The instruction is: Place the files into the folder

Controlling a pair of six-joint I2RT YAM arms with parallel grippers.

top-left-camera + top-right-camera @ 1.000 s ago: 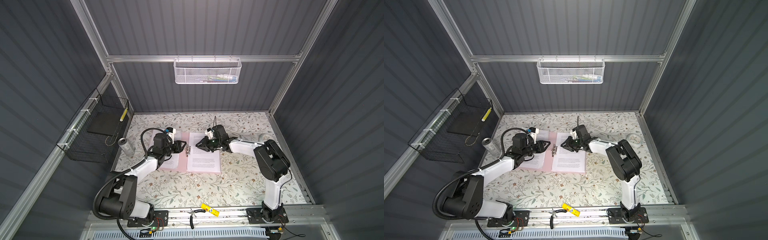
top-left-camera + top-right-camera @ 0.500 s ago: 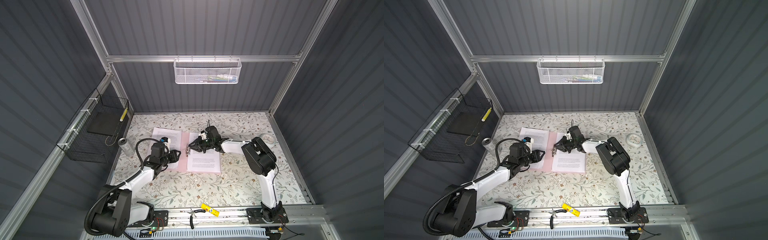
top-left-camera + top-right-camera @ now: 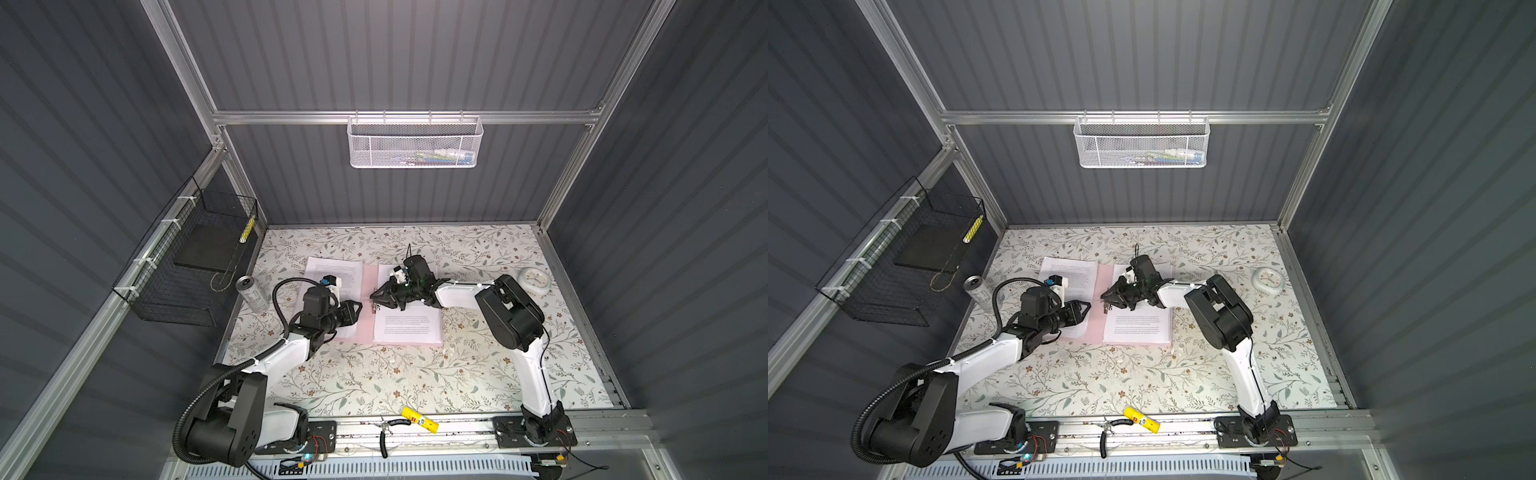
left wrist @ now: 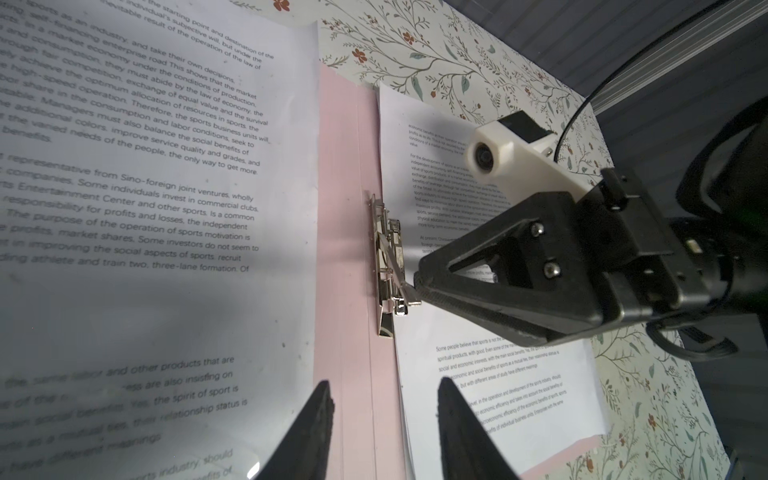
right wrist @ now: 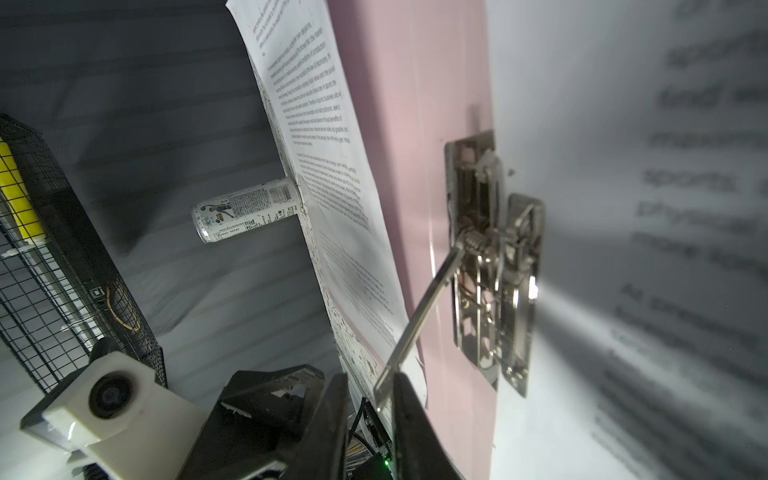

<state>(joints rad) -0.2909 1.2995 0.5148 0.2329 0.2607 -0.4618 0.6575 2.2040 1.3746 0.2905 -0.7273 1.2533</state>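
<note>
One change: the right gripper [image 5: 369, 384] now reaches the clip lever [image 5: 419, 316], jaws open around it; the left gripper [image 4: 384, 384], jaws spread, has retreated. Likely the files [image 4: 498, 374] in the folder [image 4: 345, 166] await clamping.

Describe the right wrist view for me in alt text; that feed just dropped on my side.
Right gripper has its open jaws around the end of the raised lever of the metal clip inside the open pink folder. Printed sheets lie on either side of the clip, and a can stands on the table beyond them.
</note>
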